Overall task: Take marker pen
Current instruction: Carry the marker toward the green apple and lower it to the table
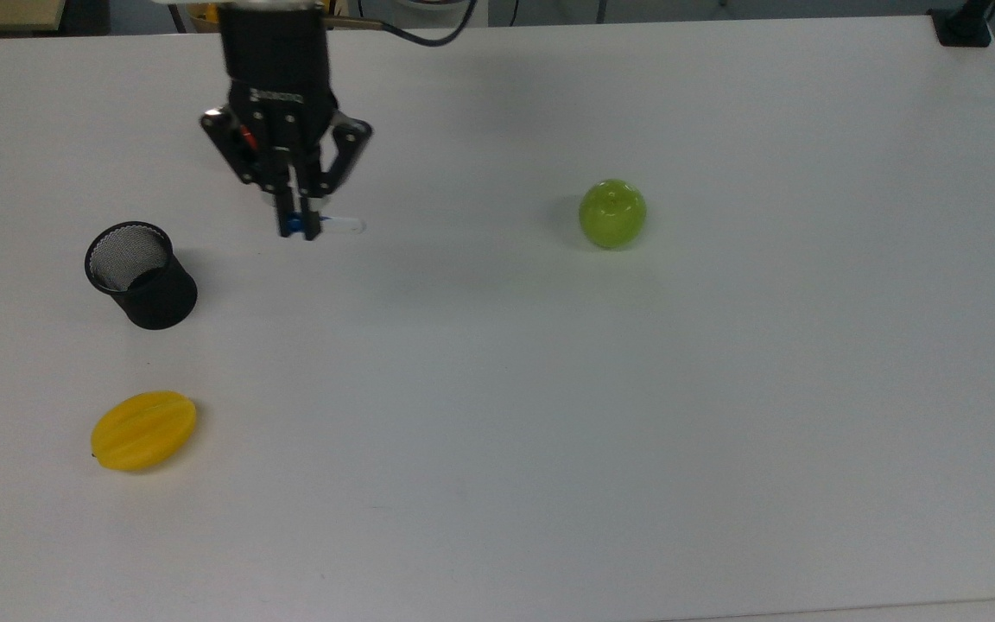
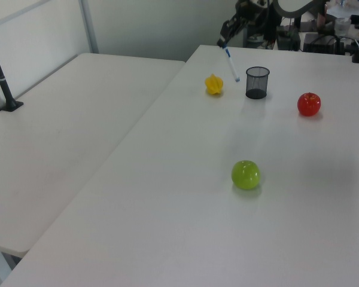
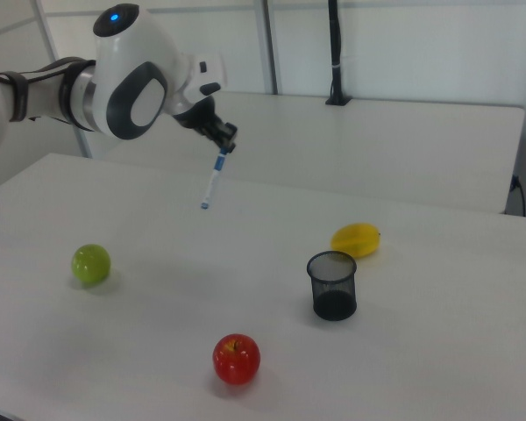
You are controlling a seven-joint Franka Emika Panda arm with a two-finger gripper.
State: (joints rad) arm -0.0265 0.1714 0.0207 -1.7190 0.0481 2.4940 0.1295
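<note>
Two fingers (image 1: 311, 220) pressed together on the blue cap end of the marker pen (image 1: 338, 224) in the top view, gripper (image 1: 300, 226) pointing down the frame, white barrel sticking out toward the top view's right from the fingertips. Below and around, a plain white table (image 1: 722, 415). Toward the top view's left of the fingers and a little lower, a black mesh pen cup (image 1: 140, 276), upright, well apart. Farther down on that side, a yellow starfruit (image 1: 143, 429). Off toward the top view's right, a green apple (image 1: 612, 213), well apart.

Seen from the left view: gripper (image 2: 223, 43) high over the far end of the table (image 2: 185, 239), pinching the top of the marker pen (image 2: 231, 63), which hangs tilted with its lower tip toward the left view's right. Just beyond that tip, the pen cup (image 2: 256, 82); below the pen, toward the left view's left, the starfruit (image 2: 213, 84). Red apple (image 2: 309, 104) farther toward the left view's right, green apple (image 2: 246, 174) nearer the camera. Second white table (image 2: 60, 137) alongside, a pale wall behind.

From the right view: white arm (image 3: 131, 83) reaching in, gripper (image 3: 223, 140) clamped on the pen's upper end, marker pen (image 3: 213, 181) dangling clear above the table (image 3: 438, 377), touching nothing else. Pen cup (image 3: 333, 285), starfruit (image 3: 357, 239) and red apple (image 3: 237, 359) lower, toward the right view's right; green apple (image 3: 91, 263) lower, toward the right view's left.
</note>
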